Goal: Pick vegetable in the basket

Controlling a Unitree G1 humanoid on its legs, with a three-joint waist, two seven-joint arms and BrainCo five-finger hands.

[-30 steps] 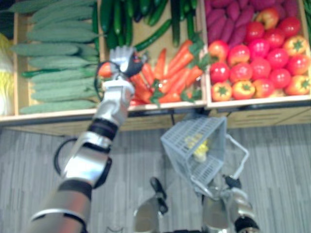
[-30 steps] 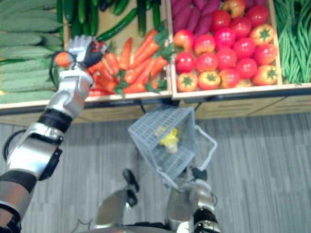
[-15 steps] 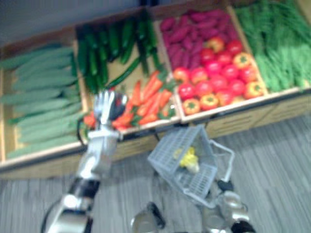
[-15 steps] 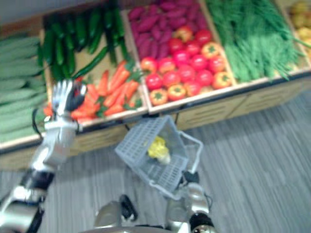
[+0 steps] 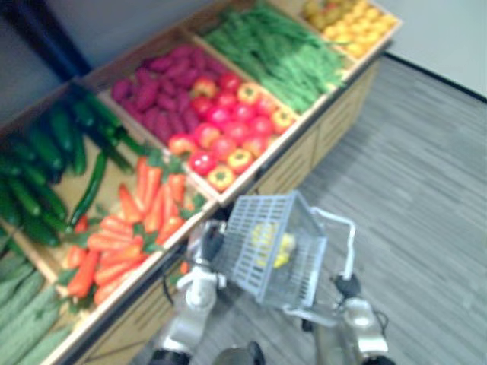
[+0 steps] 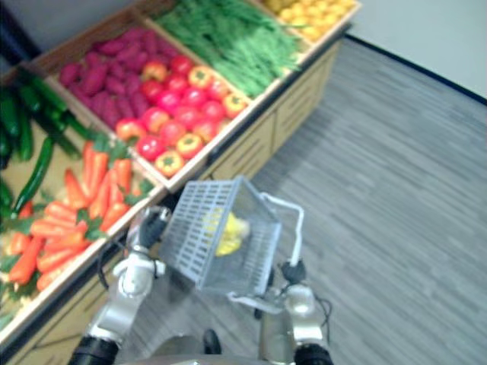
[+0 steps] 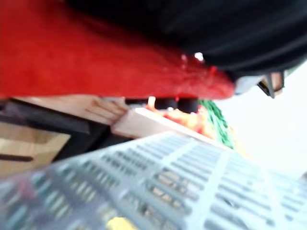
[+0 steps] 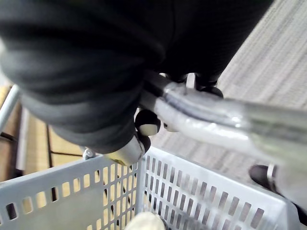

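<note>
My left hand (image 5: 202, 242) is at the left wall of the grey plastic basket (image 5: 262, 251), off the front edge of the carrot bin (image 5: 129, 220). In the left wrist view a red-orange carrot (image 7: 96, 62) lies along the hand's dark cover, just above the basket's slotted wall (image 7: 192, 182); the hand is shut on it. My right hand (image 5: 351, 315) is low at the right, shut on the basket's pale handle (image 8: 206, 117), and carries the basket tilted. A yellow vegetable (image 6: 224, 232) lies inside the basket.
The wooden produce stand runs diagonally across the left. Its bins hold dark cucumbers (image 5: 46, 152), purple sweet potatoes (image 5: 156, 76), tomatoes (image 5: 224, 129), green beans (image 5: 281, 53) and yellow fruit (image 5: 346, 19). Grey plank floor (image 5: 411, 190) lies to the right.
The camera has swung round, so the whole stand now lies diagonally. My left hand has come off the carrot pile with a carrot and moved to the basket's side.
</note>
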